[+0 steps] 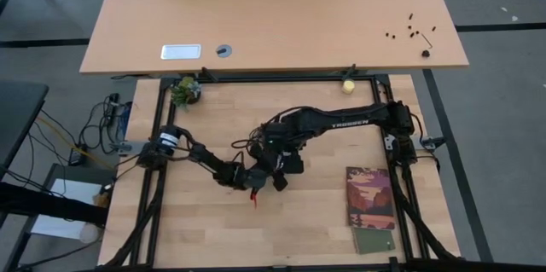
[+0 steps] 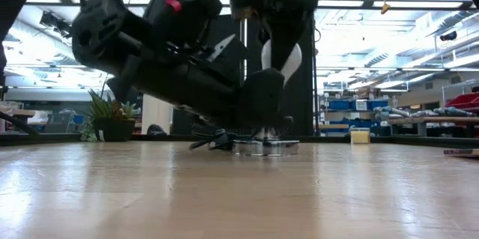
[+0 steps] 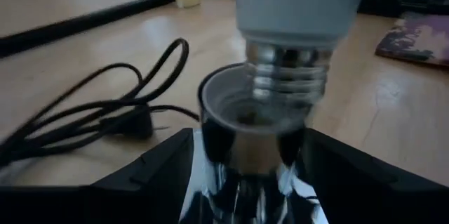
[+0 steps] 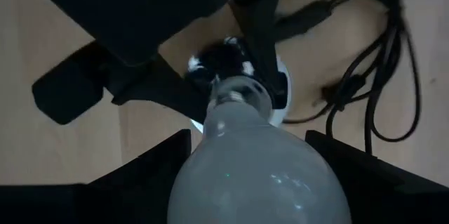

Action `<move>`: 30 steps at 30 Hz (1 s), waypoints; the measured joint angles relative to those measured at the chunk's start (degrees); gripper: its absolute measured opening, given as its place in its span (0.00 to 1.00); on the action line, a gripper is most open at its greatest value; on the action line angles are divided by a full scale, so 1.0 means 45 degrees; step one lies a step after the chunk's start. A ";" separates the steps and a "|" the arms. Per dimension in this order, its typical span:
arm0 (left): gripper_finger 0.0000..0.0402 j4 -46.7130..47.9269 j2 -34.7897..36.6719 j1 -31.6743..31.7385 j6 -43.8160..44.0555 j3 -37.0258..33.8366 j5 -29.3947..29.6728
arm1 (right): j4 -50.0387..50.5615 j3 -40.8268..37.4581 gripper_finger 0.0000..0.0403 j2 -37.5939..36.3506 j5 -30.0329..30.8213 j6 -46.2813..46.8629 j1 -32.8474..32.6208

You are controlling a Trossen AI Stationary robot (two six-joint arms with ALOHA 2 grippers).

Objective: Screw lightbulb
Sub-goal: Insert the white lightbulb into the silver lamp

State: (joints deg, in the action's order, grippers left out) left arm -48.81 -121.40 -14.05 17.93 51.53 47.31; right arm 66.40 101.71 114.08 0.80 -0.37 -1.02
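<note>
The white lightbulb (image 4: 259,171) stands upright over the round silver socket (image 3: 242,122), which rests on its disc base (image 2: 266,147) on the table's middle. The bulb's grey screw base (image 3: 287,69) is at the socket's mouth. My right gripper (image 4: 256,175) comes from above and is shut on the bulb (image 2: 283,61). My left gripper (image 3: 249,164) comes low from the table's left and is open around the socket. The black cord (image 3: 105,119) lies slack on the table beside the socket. My left gripper has the socket's upright silver tube (image 3: 224,147) between its two open fingers, which come about level from the table's left. The socket stands upright with its disc on the table. My right gripper pinches the bulb's white glass (image 4: 210,182) between its two fingers (image 4: 151,164), which point down. The bulb is upright, its screw base (image 4: 235,94) down at the socket's mouth.
A booklet (image 1: 369,197) and a small green card (image 1: 374,240) lie at the near right. A potted plant (image 1: 184,91) and a yellowish ball (image 1: 348,86) stand at the far edge. A desk (image 1: 273,16) stands beyond the table.
</note>
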 joint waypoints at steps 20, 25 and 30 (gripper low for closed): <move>0.53 -0.2158 -0.0691 0.0206 -0.1625 0.0024 -0.0967 | -0.1639 -0.0558 0.69 0.0031 -0.0644 -0.0523 -0.0090; 0.50 -0.2352 -0.0691 0.0151 -0.1826 0.0019 -0.1024 | -0.1067 -0.0558 0.69 0.0034 -0.0181 -0.0371 -0.0089; 0.58 -0.2821 -0.0579 -0.0122 -0.2864 0.0003 -0.0865 | -0.0519 -0.0553 0.69 0.0031 -0.0170 -0.0065 0.0073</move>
State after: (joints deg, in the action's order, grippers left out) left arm -61.51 -124.00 -14.60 5.05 51.54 43.42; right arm 64.07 99.22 114.21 0.03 -0.67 -0.69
